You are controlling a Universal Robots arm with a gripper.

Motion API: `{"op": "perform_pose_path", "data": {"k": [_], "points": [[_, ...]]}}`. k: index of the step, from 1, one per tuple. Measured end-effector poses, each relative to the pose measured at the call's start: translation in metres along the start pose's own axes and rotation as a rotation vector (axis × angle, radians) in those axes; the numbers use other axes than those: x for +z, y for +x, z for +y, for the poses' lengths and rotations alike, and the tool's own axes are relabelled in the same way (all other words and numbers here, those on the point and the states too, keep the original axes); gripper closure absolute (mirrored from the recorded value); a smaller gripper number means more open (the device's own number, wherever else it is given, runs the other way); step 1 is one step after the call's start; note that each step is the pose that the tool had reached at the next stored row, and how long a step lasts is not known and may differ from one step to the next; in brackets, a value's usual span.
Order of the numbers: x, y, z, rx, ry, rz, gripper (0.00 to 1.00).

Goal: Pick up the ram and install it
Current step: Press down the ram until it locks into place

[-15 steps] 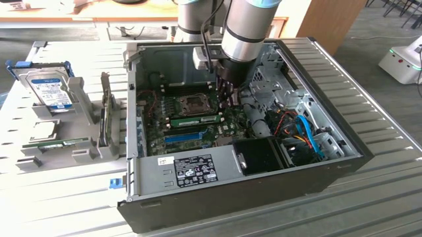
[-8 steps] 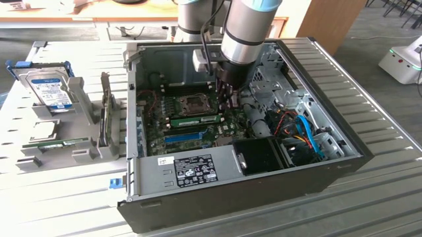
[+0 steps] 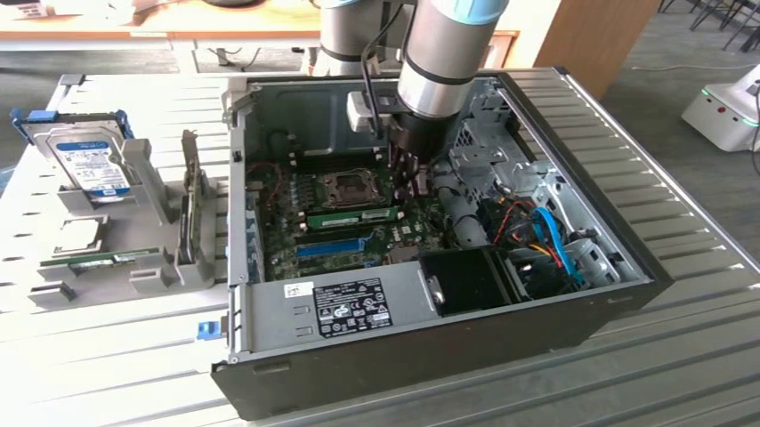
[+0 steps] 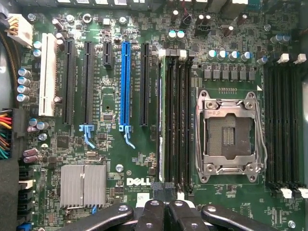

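The ram (image 3: 351, 216), a narrow green stick with a pale label, stands on edge in a memory slot of the motherboard (image 3: 380, 236) inside the open computer case (image 3: 416, 356). From the wrist view it is a thin edge-on strip (image 4: 162, 120) in the memory slot nearest the blue slot (image 4: 126, 82). My gripper (image 3: 414, 187) hangs inside the case just past the ram's end on the exterior view's right. Its black fingers (image 4: 153, 216) are shut (image 4: 166, 214) with nothing visible between them.
An empty processor socket (image 4: 230, 137) lies beside the memory slots, and more dark slots (image 4: 284, 125) lie past it. A black fan shroud (image 3: 469, 280) and blue cables (image 3: 558, 245) fill the case's right. Outside, a grey rack (image 3: 119, 222) holds a hard drive (image 3: 95, 165), an upright card (image 3: 190, 209) and a small green board (image 3: 109, 259).
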State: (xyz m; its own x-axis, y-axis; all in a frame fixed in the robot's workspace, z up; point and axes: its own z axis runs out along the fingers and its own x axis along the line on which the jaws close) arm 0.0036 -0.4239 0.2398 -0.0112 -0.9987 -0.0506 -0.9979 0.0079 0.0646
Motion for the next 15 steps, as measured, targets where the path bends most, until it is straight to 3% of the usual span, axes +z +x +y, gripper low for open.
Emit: {"op": "perform_pose_path", "data": {"k": [15], "points": [[0.0054, 0.0003, -0.0003, 0.000, 0.0005, 0.0000, 0.89]]}}
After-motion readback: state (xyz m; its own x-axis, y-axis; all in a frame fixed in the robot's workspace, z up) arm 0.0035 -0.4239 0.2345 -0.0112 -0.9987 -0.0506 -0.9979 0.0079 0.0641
